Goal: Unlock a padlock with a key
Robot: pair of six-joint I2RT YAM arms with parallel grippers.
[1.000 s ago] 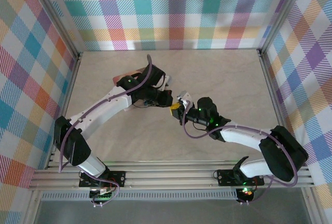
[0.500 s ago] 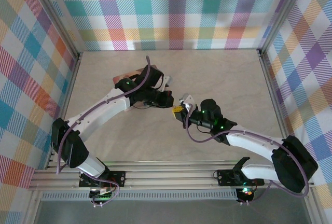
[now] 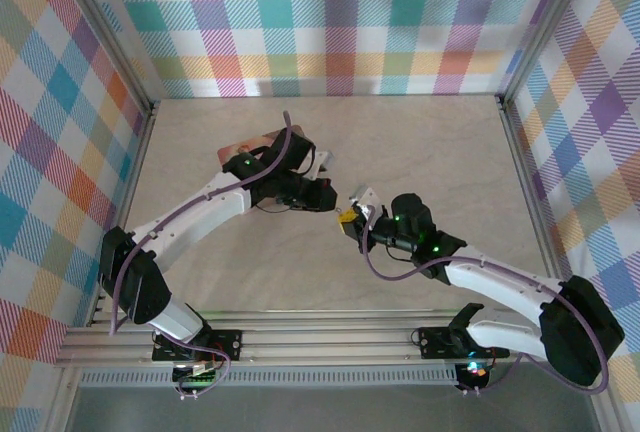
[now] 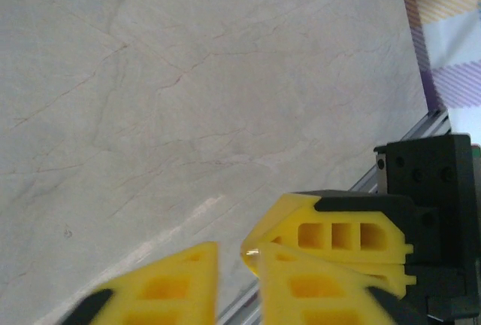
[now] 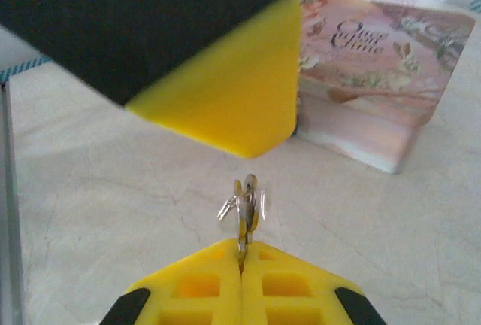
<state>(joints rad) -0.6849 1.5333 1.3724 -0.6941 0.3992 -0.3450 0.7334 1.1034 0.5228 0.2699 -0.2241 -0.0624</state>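
Right arm's elbow has swung out and down toward the rail over the last second. The right gripper (image 5: 241,253) has slid a touch toward the near edge, but it still faces the left gripper (image 4: 237,253) nose to nose. Left arm has hardly budged.

The right fingers are pressed tight together on the key (image 5: 244,205). It pokes straight out of the tips over the table (image 3: 430,152), with a little ring dangling off it. The pink tin (image 5: 376,107) sits behind, well apart. The left fingers show a narrow gap in their own camera, with nothing pinched in there.

To me this looks like the end of a handover, with the left gripper opening empty. At the lock later, I'd get the blade on the same axis as the keyhole first, then creep in slowly. That key is tiny and held by its very end, so any sideways nudge could twist it in the pads. Left should hold dead still while it opens.
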